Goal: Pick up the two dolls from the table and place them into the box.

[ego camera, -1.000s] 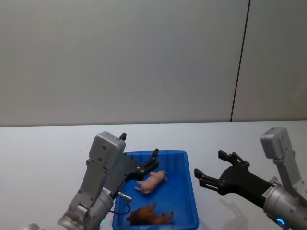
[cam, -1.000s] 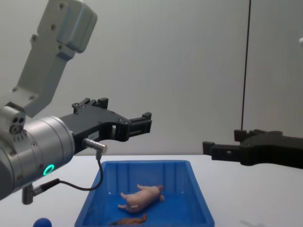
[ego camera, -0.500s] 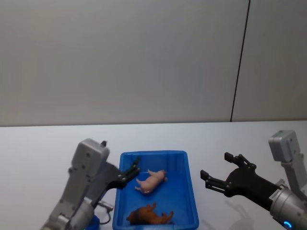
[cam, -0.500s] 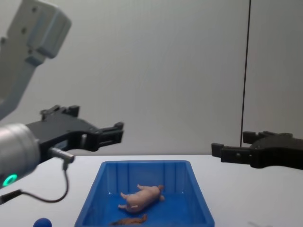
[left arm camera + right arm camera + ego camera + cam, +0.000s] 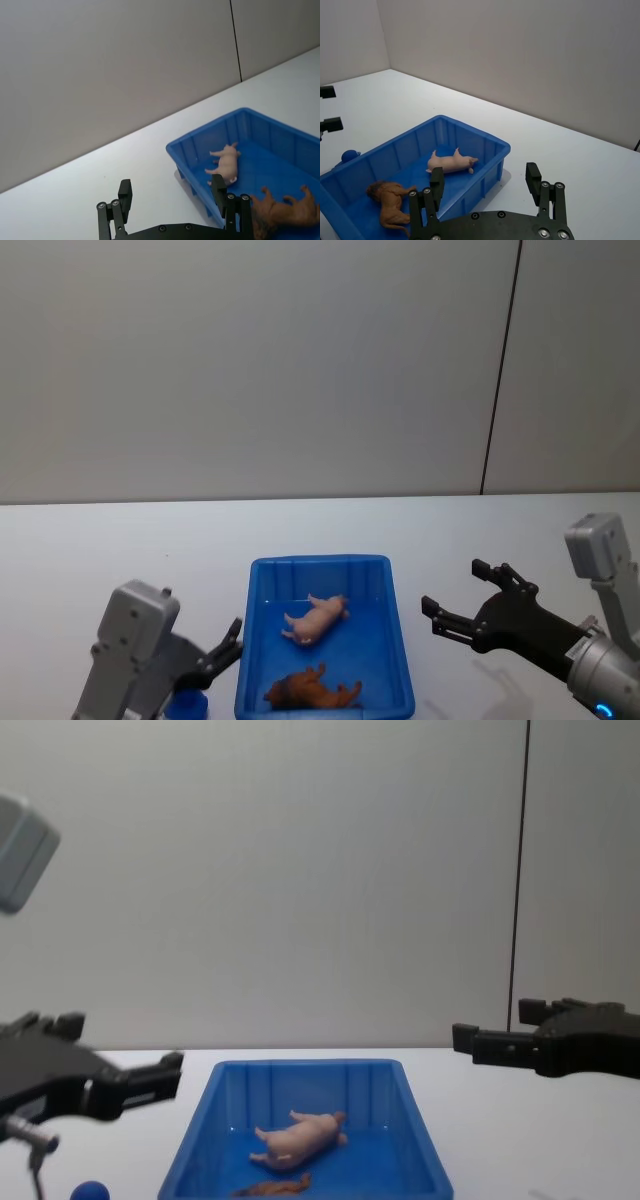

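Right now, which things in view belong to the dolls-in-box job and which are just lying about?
Job: pink pig and brown animal, both inside the blue box; table; left gripper and right gripper, jaws open, flanking the box.
Lying about: small blue ball on the table, left of the box.

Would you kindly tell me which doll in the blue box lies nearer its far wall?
The pale pink pig, lying toward the far wall of the box; the reddish-brown animal lies at the near end.

Box: glossy blue plastic. Pig: smooth pale plastic, slight sheen. Brown animal: matt. Table: smooth, matt white.
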`<move>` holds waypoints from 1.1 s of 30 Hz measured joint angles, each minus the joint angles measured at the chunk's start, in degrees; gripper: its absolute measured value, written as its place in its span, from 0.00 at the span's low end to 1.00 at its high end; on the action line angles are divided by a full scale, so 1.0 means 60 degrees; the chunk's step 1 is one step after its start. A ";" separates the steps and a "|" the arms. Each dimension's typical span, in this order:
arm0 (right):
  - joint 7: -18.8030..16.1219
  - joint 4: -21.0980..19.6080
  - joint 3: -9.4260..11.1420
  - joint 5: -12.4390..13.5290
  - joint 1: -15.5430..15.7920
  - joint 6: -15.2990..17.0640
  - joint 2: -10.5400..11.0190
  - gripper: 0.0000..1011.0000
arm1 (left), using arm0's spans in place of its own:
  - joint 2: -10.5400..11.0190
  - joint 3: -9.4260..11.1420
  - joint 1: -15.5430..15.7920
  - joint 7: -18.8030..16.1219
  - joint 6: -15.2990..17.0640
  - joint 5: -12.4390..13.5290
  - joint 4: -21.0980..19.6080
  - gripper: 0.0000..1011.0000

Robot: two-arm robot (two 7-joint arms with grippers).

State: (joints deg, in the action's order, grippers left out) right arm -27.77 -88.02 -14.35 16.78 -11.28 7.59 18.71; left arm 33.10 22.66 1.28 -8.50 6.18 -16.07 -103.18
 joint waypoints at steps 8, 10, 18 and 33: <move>0.0000 -0.0008 0.0009 0.0009 0.0014 -0.0009 0.0014 0.99 | 0.0327 -0.0055 -0.0558 -0.0132 -0.0122 -0.0327 0.0024 0.99; 0.0000 -0.0009 0.0010 0.0011 0.0017 -0.0009 0.0016 0.99 | 0.0371 -0.0059 -0.0677 -0.0132 -0.0187 -0.0395 0.0096 0.99; -0.0001 -0.0017 0.0015 0.0018 0.0022 -0.0009 0.0023 0.99 | 0.0419 -0.0067 -0.0936 -0.0055 -0.0435 -0.0630 0.0405 0.99; 0.0000 -0.0018 0.0015 0.0019 0.0029 -0.0008 0.0028 0.99 | 0.0178 -0.0093 -0.0970 0.0478 -0.0944 -0.0889 0.1287 0.99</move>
State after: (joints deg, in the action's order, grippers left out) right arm -27.77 -88.13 -14.25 16.89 -11.11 7.54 18.88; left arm 34.17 22.10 -4.54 -5.63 0.51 -21.41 -95.45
